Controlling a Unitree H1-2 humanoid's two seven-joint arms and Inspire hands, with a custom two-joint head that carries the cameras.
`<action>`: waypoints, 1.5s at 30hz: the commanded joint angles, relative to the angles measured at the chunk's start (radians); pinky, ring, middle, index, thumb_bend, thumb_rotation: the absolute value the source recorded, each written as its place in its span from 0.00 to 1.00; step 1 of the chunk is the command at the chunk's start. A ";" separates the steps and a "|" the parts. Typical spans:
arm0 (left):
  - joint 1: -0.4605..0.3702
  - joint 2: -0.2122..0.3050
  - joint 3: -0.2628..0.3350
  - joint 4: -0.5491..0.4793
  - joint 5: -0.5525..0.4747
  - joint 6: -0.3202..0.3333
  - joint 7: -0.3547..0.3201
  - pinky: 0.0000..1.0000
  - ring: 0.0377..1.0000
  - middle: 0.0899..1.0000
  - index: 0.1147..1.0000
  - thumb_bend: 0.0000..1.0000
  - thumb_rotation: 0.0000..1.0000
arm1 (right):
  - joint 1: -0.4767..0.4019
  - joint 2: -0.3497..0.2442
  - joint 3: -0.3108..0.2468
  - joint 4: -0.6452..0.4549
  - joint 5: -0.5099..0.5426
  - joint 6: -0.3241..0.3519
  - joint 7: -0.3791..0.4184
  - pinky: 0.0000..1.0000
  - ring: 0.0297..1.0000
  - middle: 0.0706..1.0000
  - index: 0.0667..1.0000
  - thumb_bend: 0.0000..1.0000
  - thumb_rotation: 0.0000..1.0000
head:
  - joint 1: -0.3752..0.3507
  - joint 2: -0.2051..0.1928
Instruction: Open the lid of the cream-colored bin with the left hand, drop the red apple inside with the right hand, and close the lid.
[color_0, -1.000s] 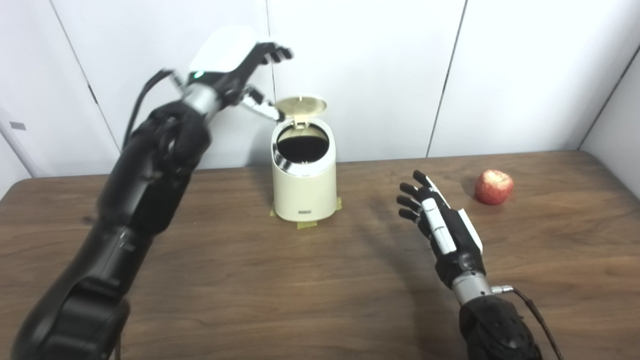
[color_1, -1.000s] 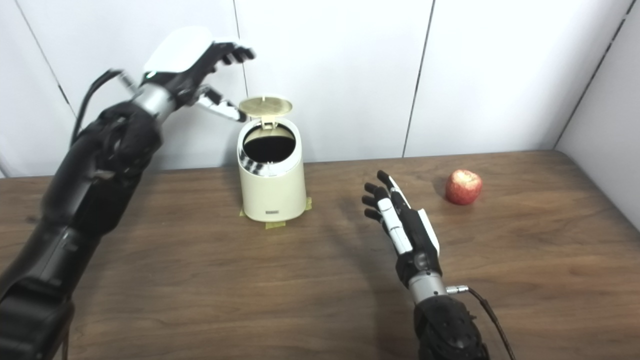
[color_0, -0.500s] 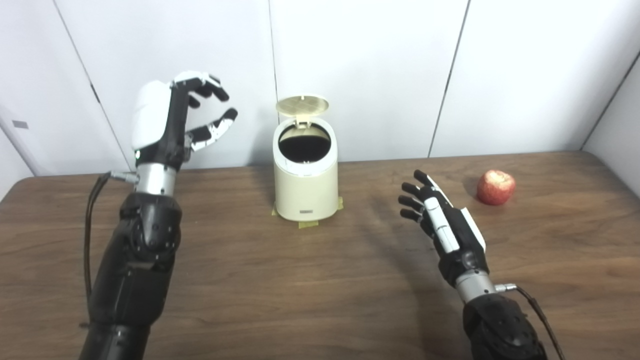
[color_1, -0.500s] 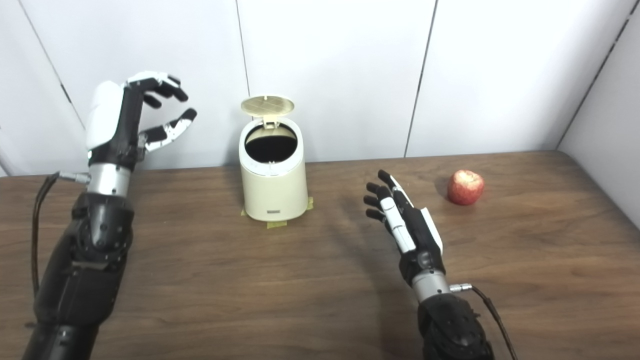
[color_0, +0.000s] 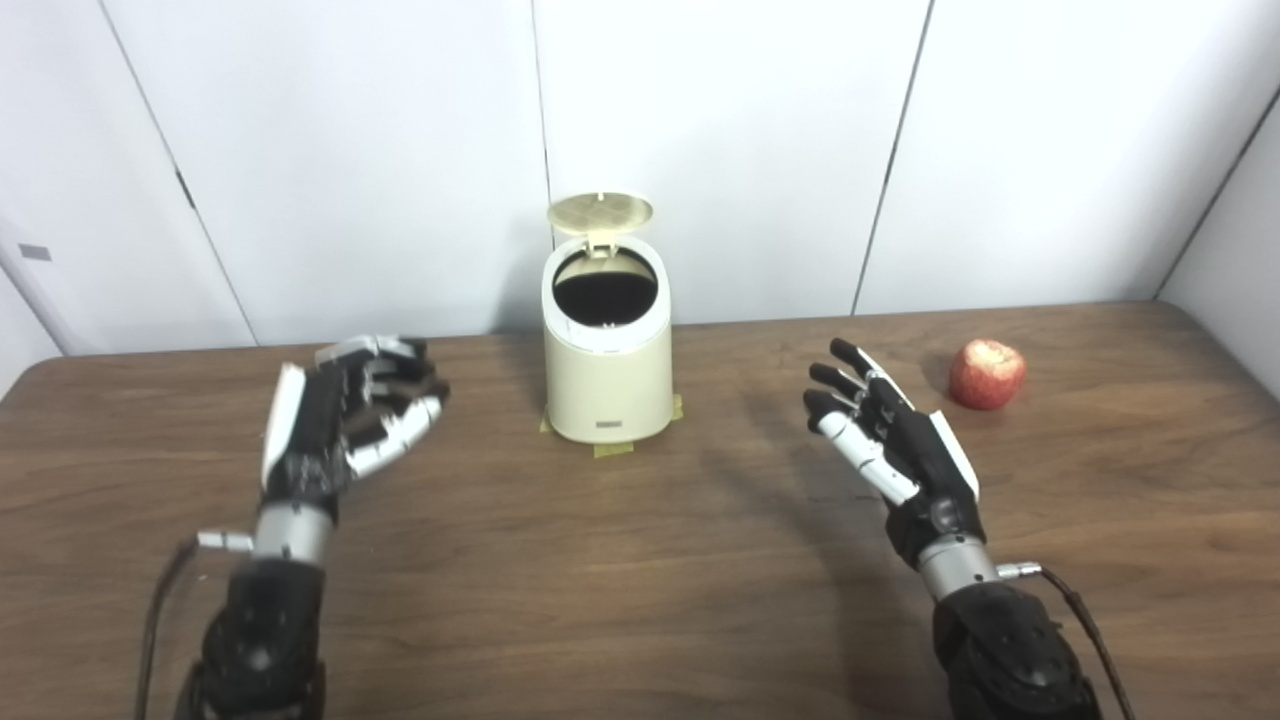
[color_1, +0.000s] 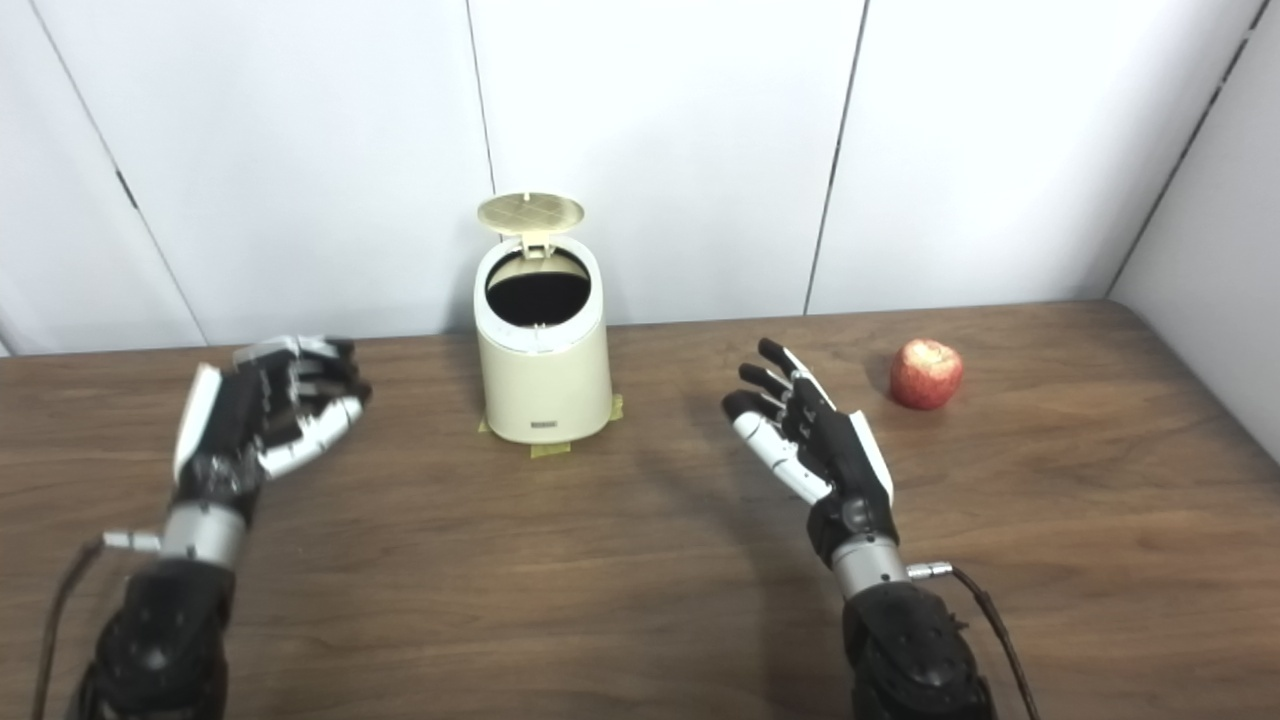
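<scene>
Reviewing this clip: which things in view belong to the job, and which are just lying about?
Part of the job:
bin, cream, on the table
lid, standing open
apple, red, on the table right of the bin
left hand, mostly closed
right hand, open

Just there:
tape under the bin
table

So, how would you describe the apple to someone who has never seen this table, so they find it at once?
Start at the wooden table and go to its far right part, near the white wall. The apple lies there alone, to the right of the right hand and well apart from the bin. It is the only small, round, red thing.
</scene>
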 joint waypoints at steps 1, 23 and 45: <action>-0.018 0.006 -0.004 -0.053 -0.001 0.002 -0.003 0.72 0.73 0.78 0.82 0.44 0.38 | -0.031 -0.020 -0.008 -0.014 -0.017 -0.072 -0.010 0.71 0.75 0.81 0.87 0.66 0.31 | -0.002 0.001; 0.050 0.044 0.086 -0.051 -0.171 0.033 -0.047 0.76 0.80 0.87 0.93 0.42 0.25 | -0.171 -0.212 -0.135 -0.188 -0.141 0.189 -0.033 0.76 0.80 0.85 0.87 0.73 0.12 | -0.304 0.016; 0.062 0.057 0.076 -0.148 -0.119 0.115 -0.012 0.71 0.72 0.76 0.84 0.38 0.02 | -0.343 -0.363 -0.195 -0.008 -0.584 0.197 0.396 0.87 0.97 0.96 0.85 0.92 0.09 | -0.367 -0.028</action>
